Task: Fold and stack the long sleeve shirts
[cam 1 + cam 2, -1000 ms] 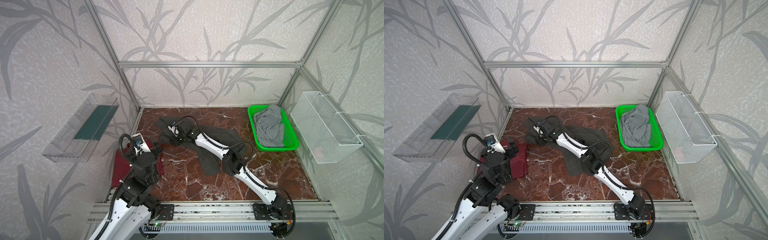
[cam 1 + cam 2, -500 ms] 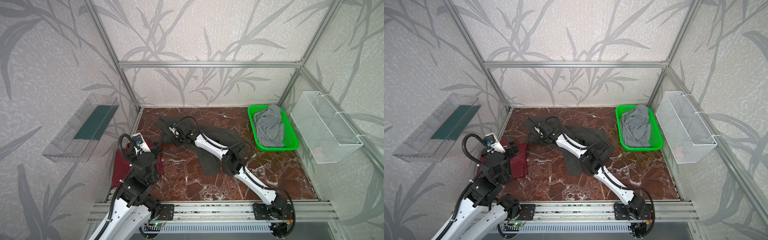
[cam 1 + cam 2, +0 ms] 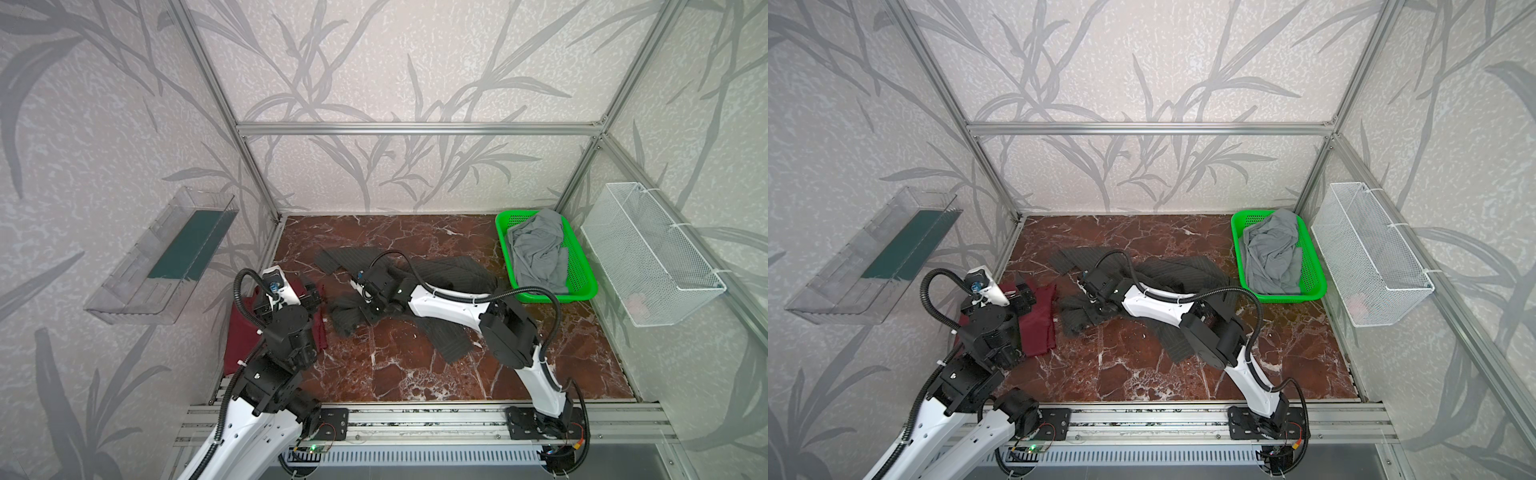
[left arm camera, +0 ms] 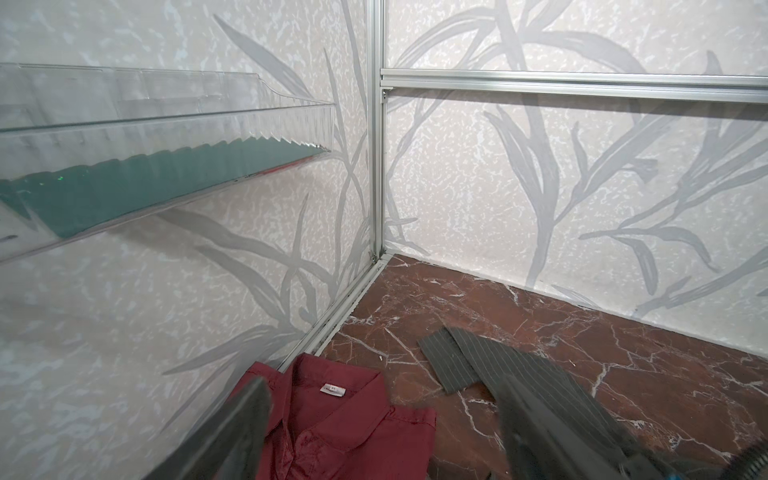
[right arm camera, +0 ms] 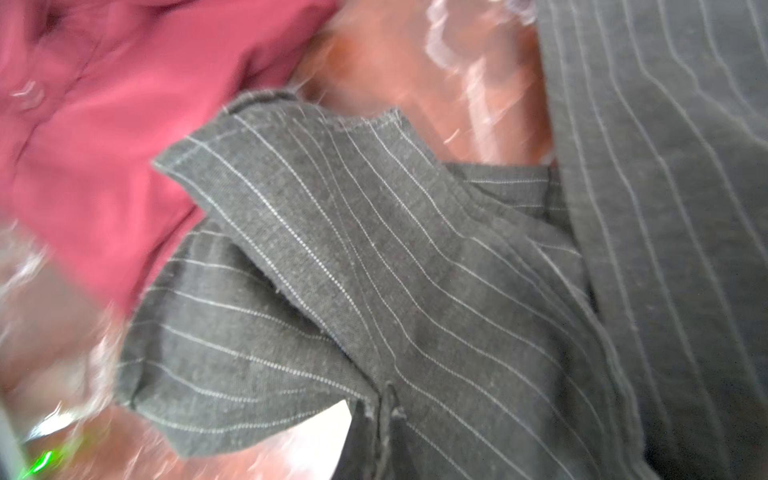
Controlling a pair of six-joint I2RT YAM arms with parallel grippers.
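The maroon shirt (image 3: 240, 332) lies folded at the worktop's (image 3: 415, 374) left edge, with the left gripper (image 3: 312, 293) above it, jaws apart. The right gripper (image 3: 368, 309), seemingly clamped on the charcoal pinstripe shirt (image 3: 461, 270), has dragged a fold nearer the maroon. Open marble lies in front.

Pale wallpaper (image 3: 374, 62) printed with grey bamboo-like leaves covered three sides of the cell, held in a frame of aluminium bars (image 3: 415, 129). The counter (image 3: 395, 374) was glossy red-brown marble with white veins. On the left wall hung a clear plastic shelf (image 3: 137, 299) with a dark green sheet (image 3: 187, 245) lying in it. On the right wall hung a white wire-mesh basket (image 3: 665, 266). Just beside it, in the far right corner of the counter, sat a bright green plastic tray (image 3: 582, 291) holding a crumpled light grey cloth (image 3: 536, 249). An aluminium rail (image 3: 415, 419) ran along the near edge. The light was soft and even.
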